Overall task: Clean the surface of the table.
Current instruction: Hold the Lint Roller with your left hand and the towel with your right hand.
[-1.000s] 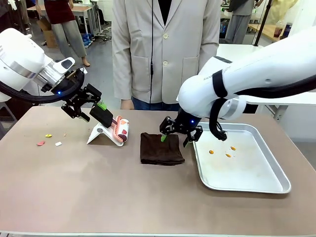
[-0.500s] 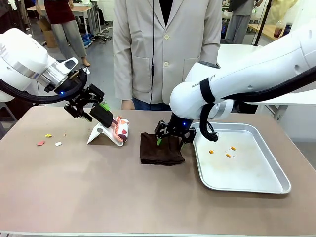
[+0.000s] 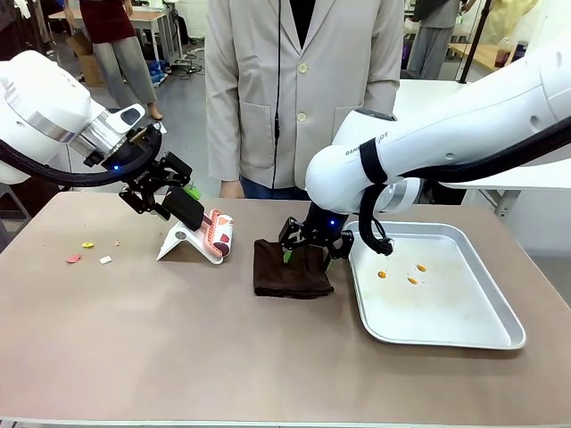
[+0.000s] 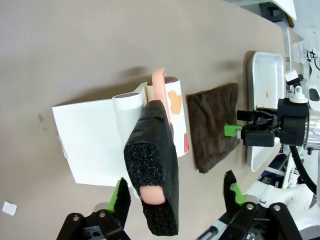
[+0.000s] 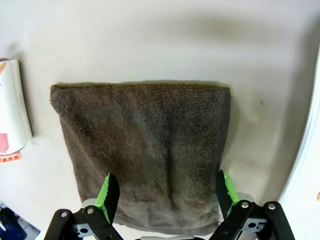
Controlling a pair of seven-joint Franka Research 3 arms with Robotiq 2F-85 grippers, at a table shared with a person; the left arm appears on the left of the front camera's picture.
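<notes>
The taupe table (image 3: 178, 339) carries a few small scraps (image 3: 74, 259) at its left. A lint roller (image 3: 219, 232) rests on a white stand (image 3: 183, 242). Its black foam handle (image 4: 152, 170) sits between the fingers of my left gripper (image 4: 176, 192), nearer one finger, and the jaws stand open. A folded dark brown cloth (image 3: 290, 269) lies mid-table. My right gripper (image 3: 308, 244) is low over its far edge. In the right wrist view its green-padded fingers (image 5: 107, 192) straddle the cloth (image 5: 145, 150) wide apart, open.
A shiny metal tray (image 3: 446, 308) with a few orange crumbs (image 3: 412, 279) lies to the right of the cloth. A person in a pale jacket (image 3: 294, 89) stands at the far edge. The front half of the table is bare.
My right gripper has moved slightly left and down over the cloth's far edge. The left gripper has stayed around the roller handle.
</notes>
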